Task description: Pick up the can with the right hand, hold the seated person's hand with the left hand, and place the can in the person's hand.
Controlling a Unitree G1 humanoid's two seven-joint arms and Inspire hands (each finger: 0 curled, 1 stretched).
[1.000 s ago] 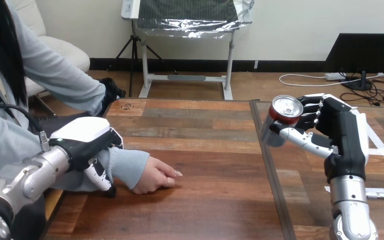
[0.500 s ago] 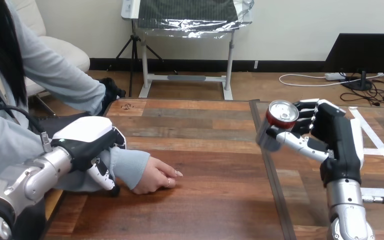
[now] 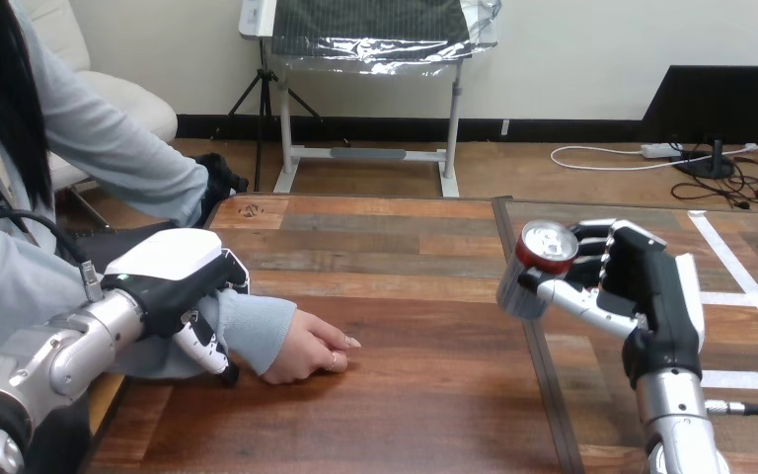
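- You are bringing the cylindrical red-and-silver metal can [image 3: 531, 275] leftward and lower than a second ago, so the handover is getting closer.
- Your right hand [image 3: 651, 286] is wrapping its fingers and thumb round the can's smooth wall, holding it tilted above the planked wooden table [image 3: 415, 395] with the shiny lid facing up.
- Your left hand [image 3: 173, 281] is staying curled over the person's wrist, on the soft grey sleeve [image 3: 252, 331].
- The person's hand [image 3: 306, 353] is lying knuckles up with fingers folded, well apart from the can; it probably needs turning palm up.
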